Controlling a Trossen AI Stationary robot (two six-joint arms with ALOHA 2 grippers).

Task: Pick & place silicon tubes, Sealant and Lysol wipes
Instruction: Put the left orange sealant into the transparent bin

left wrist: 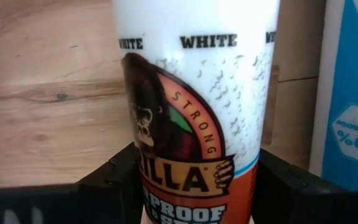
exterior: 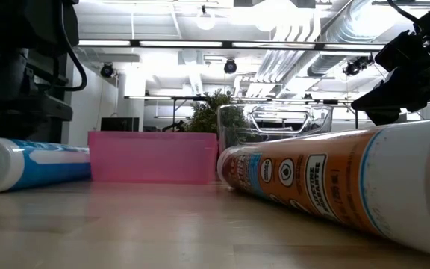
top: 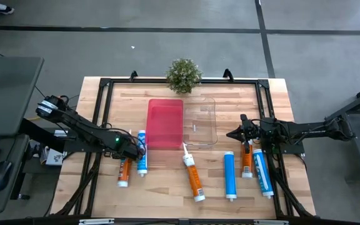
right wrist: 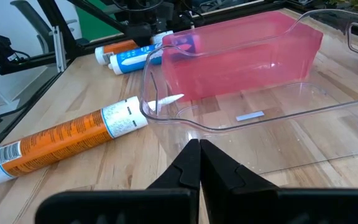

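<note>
An orange-and-white Gorilla sealant tube (top: pixel 125 170) lies on the wooden table at the left, beside a blue-and-white tube (top: pixel 142 155). My left gripper (top: pixel 132 150) is low over the Gorilla tube's far end, with a finger on either side of it (left wrist: pixel 197 137). My right gripper (top: pixel 233 133) is shut and empty (right wrist: pixel 199 163), above the table just right of the clear bin (top: pixel 200 122). A pink bin (top: pixel 165 123) stands against the clear bin's left side. No Lysol wipes are in view. My left gripper has the Gorilla tube's round body (left wrist: pixel 247 180) between its two fingers (left wrist: pixel 114 186), one flush against each side. The fingers come from above and lie across the tube. The tube lies along the table beside the blue tube.
Another orange tube (top: pixel 193 176) lies in the middle, its nozzle near the bins. A blue tube (top: pixel 230 176), an orange tube (top: pixel 247 162) and a blue-and-white tube (top: pixel 263 173) lie at the right. A small plant (top: pixel 183 75) stands at the far edge. A black frame (top: pixel 102 100) rims the table.
</note>
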